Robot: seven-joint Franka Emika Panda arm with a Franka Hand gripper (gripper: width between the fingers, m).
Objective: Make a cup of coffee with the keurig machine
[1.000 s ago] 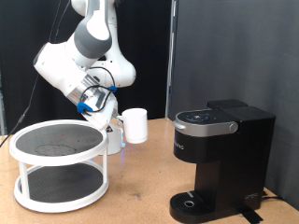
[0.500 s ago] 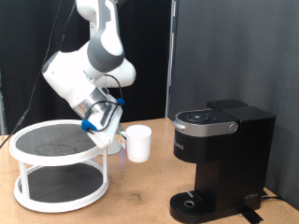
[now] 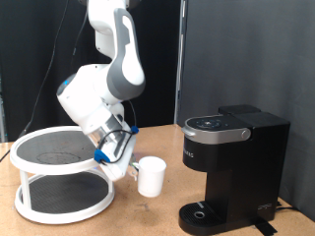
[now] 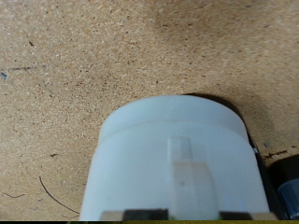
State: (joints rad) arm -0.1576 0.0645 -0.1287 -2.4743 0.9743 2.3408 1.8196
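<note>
Moved: cup (image 3: 151,176) lowered rightward, toward keurig machine (image 3: 232,171).
End effector (image 3: 124,163): pinching cup by its handle.
Cup: well above bench (image 3: 148,211), left of machine.
Wrist view: cup (image 4: 173,163) over bench.

Even, moderately bright overhead light against a dark backdrop leaves soft shadows on the table (image 3: 148,211), while the wrist view is soft and the near cup (image 4: 173,163) fills it blurred.
</note>
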